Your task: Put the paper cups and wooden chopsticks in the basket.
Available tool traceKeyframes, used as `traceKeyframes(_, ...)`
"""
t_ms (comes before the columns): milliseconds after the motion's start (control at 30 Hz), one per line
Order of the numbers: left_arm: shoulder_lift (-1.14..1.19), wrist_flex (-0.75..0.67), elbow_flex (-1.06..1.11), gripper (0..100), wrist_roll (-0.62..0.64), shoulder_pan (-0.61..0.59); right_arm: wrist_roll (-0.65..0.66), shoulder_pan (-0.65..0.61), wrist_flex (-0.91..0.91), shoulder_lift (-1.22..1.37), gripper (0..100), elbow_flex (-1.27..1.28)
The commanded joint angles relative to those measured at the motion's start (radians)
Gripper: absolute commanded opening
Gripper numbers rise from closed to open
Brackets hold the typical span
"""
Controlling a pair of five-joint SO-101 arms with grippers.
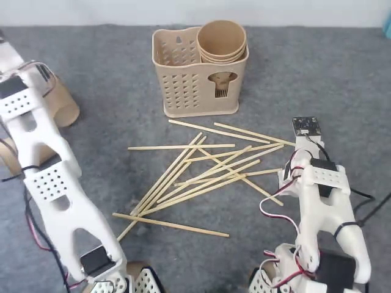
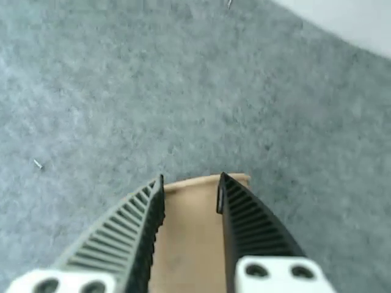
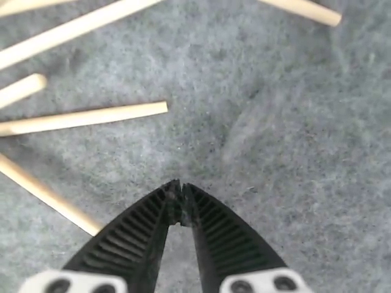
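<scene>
Carpet [image 2: 122, 91], paper cup [image 2: 189, 244] in left claw [image 2: 191, 177]

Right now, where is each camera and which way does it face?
High view: fixed above the carpet, looking down on basket, chopsticks, both arms.
Left wrist view: on that wrist, looking along the left claw, shut on a paper cup.
Right wrist view: on that wrist, looking past the shut right claw at chopsticks.
Shared: high and right wrist both show chopsticks.
</scene>
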Motion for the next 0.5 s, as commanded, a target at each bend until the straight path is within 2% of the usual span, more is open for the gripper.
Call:
traceKeyframes(0, 0.041, 0.015, -0.213, 13, 0.017, 0.005, 0.012, -0.013, -0.015, -0.038, 0.8, -0.006)
traceKeyframes(167, 0.083, 0.028, -0.343, 13, 0.018, 0.006, 0.012, -0.013, -0.013, -0.038, 0.8, -0.006)
traceKeyframes(367, 0.120, 0.031, -0.309, 14, 0.006, 0.031, 0.012, -0.013, -0.013, -0.038, 0.8, -0.006)
traceKeyframes(467, 0.147, 0.025, -0.278, 14, -0.051, 0.054, 0.012, -0.013, -0.013, -0.038, 0.8, -0.006)
